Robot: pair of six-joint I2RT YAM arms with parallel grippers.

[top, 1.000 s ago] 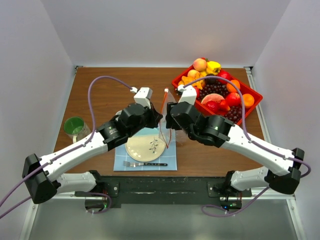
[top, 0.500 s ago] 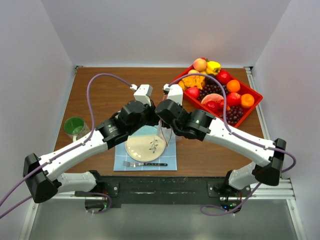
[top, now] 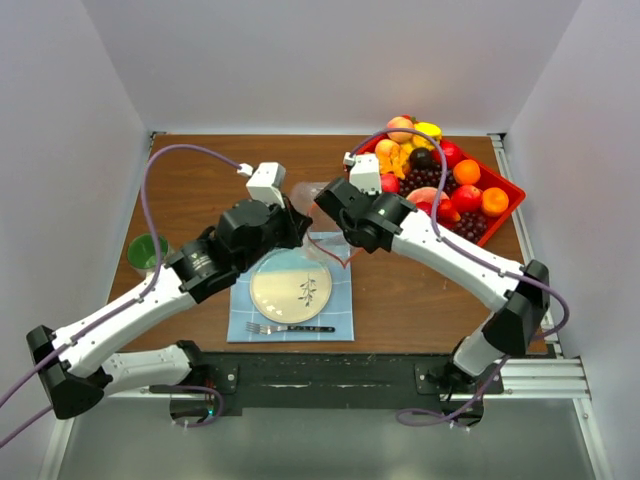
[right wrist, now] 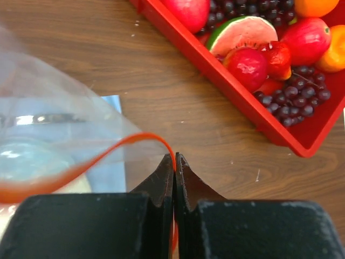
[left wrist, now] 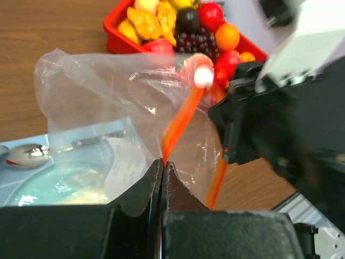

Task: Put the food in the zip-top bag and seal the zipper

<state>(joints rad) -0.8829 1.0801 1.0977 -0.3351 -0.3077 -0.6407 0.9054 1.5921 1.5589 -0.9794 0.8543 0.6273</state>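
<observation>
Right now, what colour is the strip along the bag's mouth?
The zipper is orange-red; it shows best in the left wrist view.

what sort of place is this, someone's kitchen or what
Most likely a robotics lab test booth, not a home: plain white walls box in a wooden table, and a plate with fork and a red tray of toy fruit look staged.

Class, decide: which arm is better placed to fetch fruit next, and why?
Right: the red tray lies on its side. Left fingers and right fingers both pinch the zipper, so release first.
</observation>
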